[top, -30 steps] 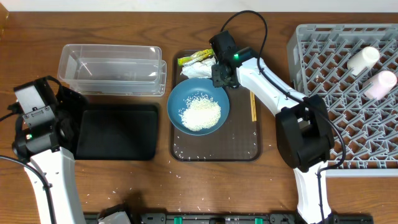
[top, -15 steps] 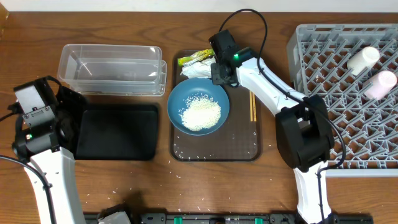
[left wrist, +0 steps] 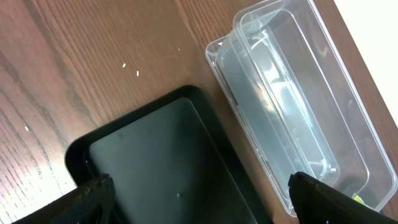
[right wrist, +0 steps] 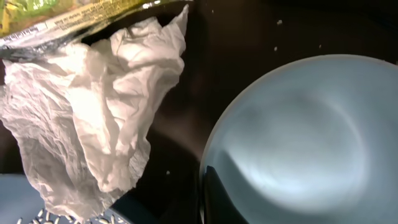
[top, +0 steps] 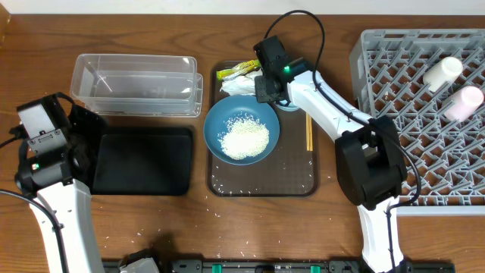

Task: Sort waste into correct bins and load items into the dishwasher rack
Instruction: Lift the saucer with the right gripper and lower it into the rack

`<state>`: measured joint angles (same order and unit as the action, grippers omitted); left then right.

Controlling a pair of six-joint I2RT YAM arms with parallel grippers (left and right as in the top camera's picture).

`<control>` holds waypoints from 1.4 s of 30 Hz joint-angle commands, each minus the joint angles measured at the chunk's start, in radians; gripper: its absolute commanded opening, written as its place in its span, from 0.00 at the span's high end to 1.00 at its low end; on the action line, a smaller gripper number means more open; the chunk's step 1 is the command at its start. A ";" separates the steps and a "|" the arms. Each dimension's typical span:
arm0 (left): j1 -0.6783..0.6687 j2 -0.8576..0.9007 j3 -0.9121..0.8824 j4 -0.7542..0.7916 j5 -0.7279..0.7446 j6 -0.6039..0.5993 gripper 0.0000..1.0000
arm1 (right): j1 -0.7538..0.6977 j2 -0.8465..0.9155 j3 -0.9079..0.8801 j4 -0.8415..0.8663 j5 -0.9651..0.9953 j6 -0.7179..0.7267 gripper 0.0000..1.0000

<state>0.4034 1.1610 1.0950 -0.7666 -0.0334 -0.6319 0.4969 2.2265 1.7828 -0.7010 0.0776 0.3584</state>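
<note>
My right gripper (top: 270,89) is at the back of the brown tray (top: 261,187), shut on the rim of the small light-blue bowl (top: 288,105) (right wrist: 298,137), with one finger (right wrist: 227,193) inside it. The crumpled white tissue (top: 241,88) (right wrist: 93,118) and the yellow-green wrapper (top: 236,70) (right wrist: 56,12) lie just left of it. The large dark-blue bowl (top: 227,114) holds white rice (top: 244,139). Wooden chopsticks (top: 308,130) lie on the tray's right side. My left gripper (top: 82,140) (left wrist: 202,208) is open and empty over the black tray (top: 140,161) (left wrist: 161,155).
The clear tub (top: 136,83) (left wrist: 292,93) stands behind the black tray. The grey rack (top: 402,114) at the right holds a white cup (top: 443,72) and a pink cup (top: 464,102). Loose rice grains lie on the table (top: 227,203) and on the brown tray.
My right gripper has shifted slightly up and left, and a sliver of the light-blue bowl now shows beside it. The left arm has not moved.
</note>
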 commanded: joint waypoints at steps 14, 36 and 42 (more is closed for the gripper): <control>0.004 -0.005 0.022 -0.003 -0.016 -0.006 0.08 | -0.129 -0.130 0.214 -0.182 -0.084 -0.001 0.99; 0.004 -0.005 0.022 -0.003 -0.016 -0.006 0.08 | -0.906 -0.321 0.217 -0.392 -0.831 -0.220 0.99; 0.004 -0.005 0.022 -0.003 -0.016 -0.006 0.08 | -1.102 -0.317 0.215 -0.451 -1.013 -0.303 0.99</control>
<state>0.4034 1.1610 1.0950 -0.7666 -0.0334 -0.6319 -0.5533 1.9247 1.9877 -1.1385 -0.7715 0.1337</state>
